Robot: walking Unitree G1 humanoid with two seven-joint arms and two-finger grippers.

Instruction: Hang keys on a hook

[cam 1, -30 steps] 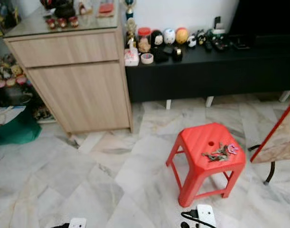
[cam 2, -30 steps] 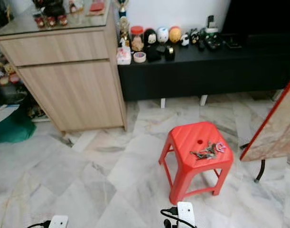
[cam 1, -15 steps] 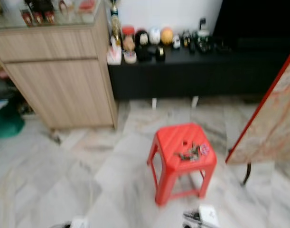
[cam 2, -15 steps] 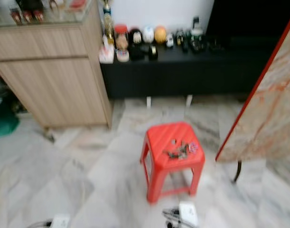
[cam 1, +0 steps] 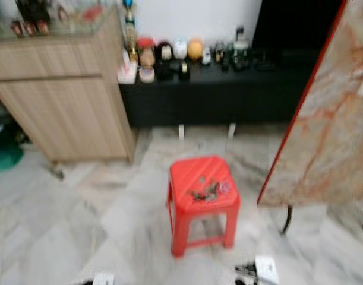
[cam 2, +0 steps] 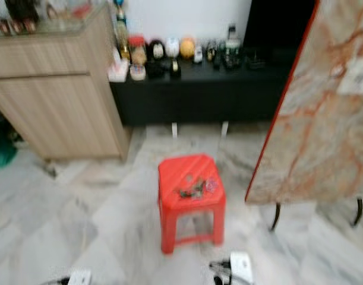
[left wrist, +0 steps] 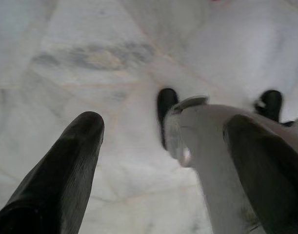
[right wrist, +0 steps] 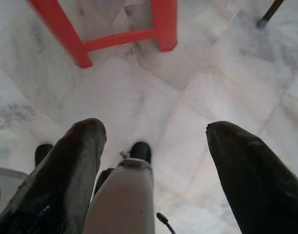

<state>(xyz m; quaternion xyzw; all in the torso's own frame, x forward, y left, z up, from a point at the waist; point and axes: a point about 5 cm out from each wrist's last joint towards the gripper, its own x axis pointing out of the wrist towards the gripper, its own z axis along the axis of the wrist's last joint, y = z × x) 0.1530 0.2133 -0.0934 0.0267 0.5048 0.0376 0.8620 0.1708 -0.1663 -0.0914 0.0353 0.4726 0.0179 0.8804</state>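
Observation:
A bunch of keys [cam 1: 206,191] with a pink tag lies on top of a red plastic stool [cam 1: 199,178] standing on the marble floor ahead of me. The head views are blurred. My left gripper [left wrist: 163,141] hangs open over the floor with nothing between its fingers. My right gripper [right wrist: 153,139] is open too, pointing down at the floor near the stool's red legs [right wrist: 161,24]. I can make out no hook.
A wooden cabinet [cam 1: 62,101] stands at the left. A low black bench [cam 1: 229,89] with small ornaments runs along the far wall. A marble-patterned panel with a red edge [cam 1: 324,119] leans at the right. White parts of my own arms show close by.
The whole picture has shifted left, so the camera has turned right. The stool now sits nearer the middle and the marble panel takes up more of the right side.

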